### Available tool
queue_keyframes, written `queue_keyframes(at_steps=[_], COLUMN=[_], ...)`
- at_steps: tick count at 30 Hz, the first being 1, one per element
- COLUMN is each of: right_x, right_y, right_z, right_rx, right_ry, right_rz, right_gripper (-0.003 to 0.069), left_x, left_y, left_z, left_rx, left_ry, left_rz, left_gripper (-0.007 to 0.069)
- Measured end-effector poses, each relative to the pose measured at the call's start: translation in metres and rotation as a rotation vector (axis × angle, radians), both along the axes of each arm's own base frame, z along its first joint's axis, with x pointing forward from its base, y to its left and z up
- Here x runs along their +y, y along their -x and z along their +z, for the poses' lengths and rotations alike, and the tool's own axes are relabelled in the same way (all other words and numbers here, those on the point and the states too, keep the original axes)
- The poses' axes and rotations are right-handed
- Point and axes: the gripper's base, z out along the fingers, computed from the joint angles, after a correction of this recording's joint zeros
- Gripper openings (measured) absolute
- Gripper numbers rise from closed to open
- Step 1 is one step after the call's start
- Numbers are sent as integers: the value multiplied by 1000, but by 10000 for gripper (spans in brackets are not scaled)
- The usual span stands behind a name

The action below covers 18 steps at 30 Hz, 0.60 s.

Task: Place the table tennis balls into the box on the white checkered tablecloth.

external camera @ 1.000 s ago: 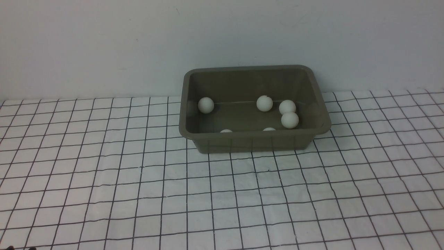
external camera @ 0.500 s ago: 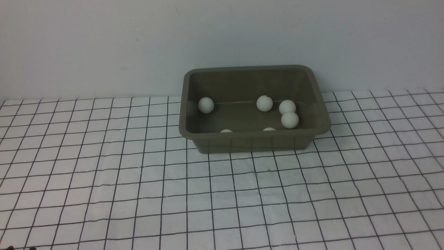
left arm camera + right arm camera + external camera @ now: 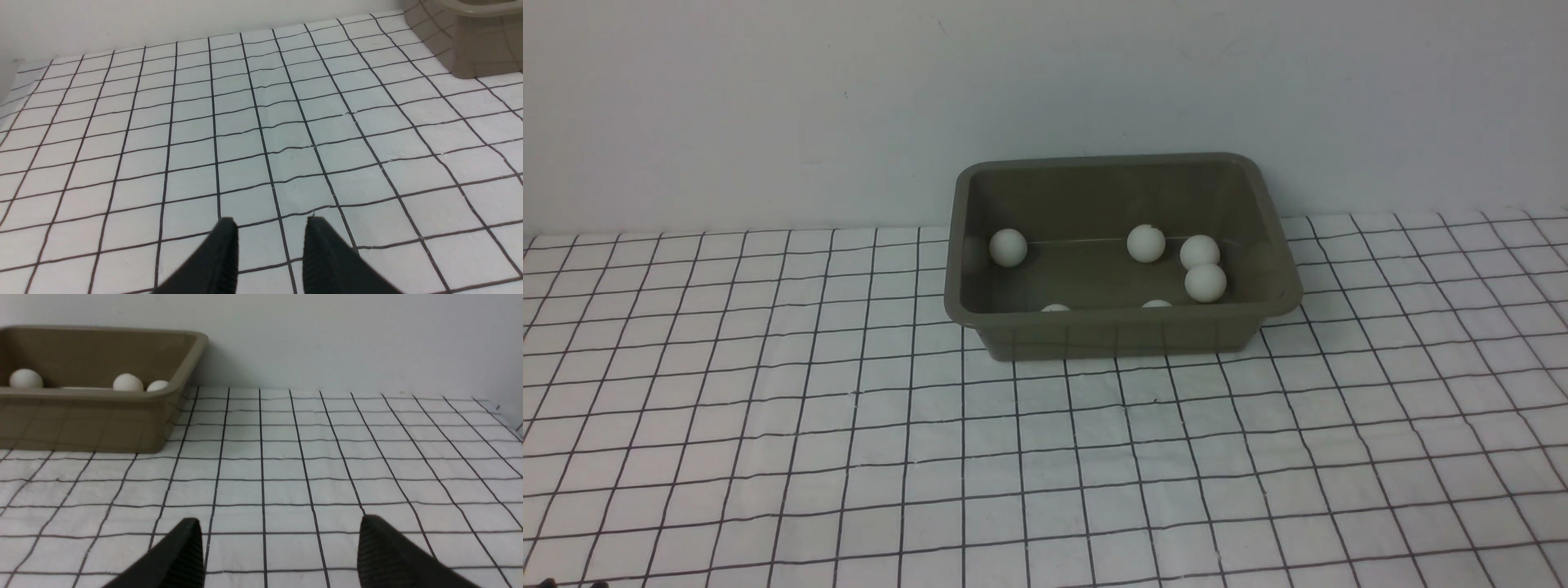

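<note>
The olive-grey box (image 3: 1119, 335) stands on the white checkered tablecloth (image 3: 849, 449) at the back centre, near the wall. Several white table tennis balls lie inside it, among them one at the left (image 3: 1008, 247), one at the back (image 3: 1146, 242) and one at the right (image 3: 1205, 282). Two more just peek over the near wall. Only the tips of my left gripper appear in the front view. My left gripper (image 3: 269, 220) hovers over bare cloth, jaws apart and empty, with the box's corner (image 3: 482, 41) far off. My right gripper (image 3: 280, 519) is wide open and empty, and the box (image 3: 81, 420) shows three balls.
A plain white wall rises directly behind the box. The cloth is slightly wrinkled and runs to both sides and toward the front. In the left wrist view the cloth's far edge (image 3: 24, 65) meets the wall.
</note>
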Motion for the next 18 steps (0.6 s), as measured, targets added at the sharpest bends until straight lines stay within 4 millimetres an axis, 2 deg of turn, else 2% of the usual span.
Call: queue_keyframes(at_steps=[18], right_x=[-1], right_y=[1], right_z=[-3], right_rx=[40], right_ry=[24], right_rz=[-8], right_gripper=[463], left_x=[0], left_y=[0], left_z=[0], left_rx=[0], left_ry=[0], left_rz=[0], left_gripper=[209])
